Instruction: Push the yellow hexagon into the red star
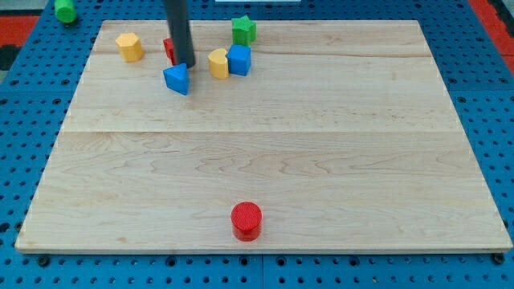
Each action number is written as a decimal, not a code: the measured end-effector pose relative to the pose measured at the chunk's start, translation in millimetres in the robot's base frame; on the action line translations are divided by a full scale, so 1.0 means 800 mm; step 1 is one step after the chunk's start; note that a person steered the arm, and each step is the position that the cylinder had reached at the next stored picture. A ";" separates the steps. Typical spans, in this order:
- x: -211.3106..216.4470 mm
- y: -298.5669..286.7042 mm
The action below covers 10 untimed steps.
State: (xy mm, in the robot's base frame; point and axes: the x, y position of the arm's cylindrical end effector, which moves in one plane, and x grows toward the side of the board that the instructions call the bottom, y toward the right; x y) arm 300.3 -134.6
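The yellow hexagon (128,46) sits near the board's top left. The red star (169,50) lies to its right, mostly hidden behind my rod. My tip (185,64) rests just right of the red star and just above the blue triangle (177,79). The hexagon and the star are apart, with a gap between them.
A yellow heart-shaped block (218,63) touches a blue cube (239,59) right of my tip. A green star (243,30) sits near the top edge. A red cylinder (246,221) stands near the bottom edge. A green block (65,10) lies off the wooden board (265,152) at top left.
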 end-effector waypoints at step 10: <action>-0.038 -0.052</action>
State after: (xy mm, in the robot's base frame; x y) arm 269.7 -176.4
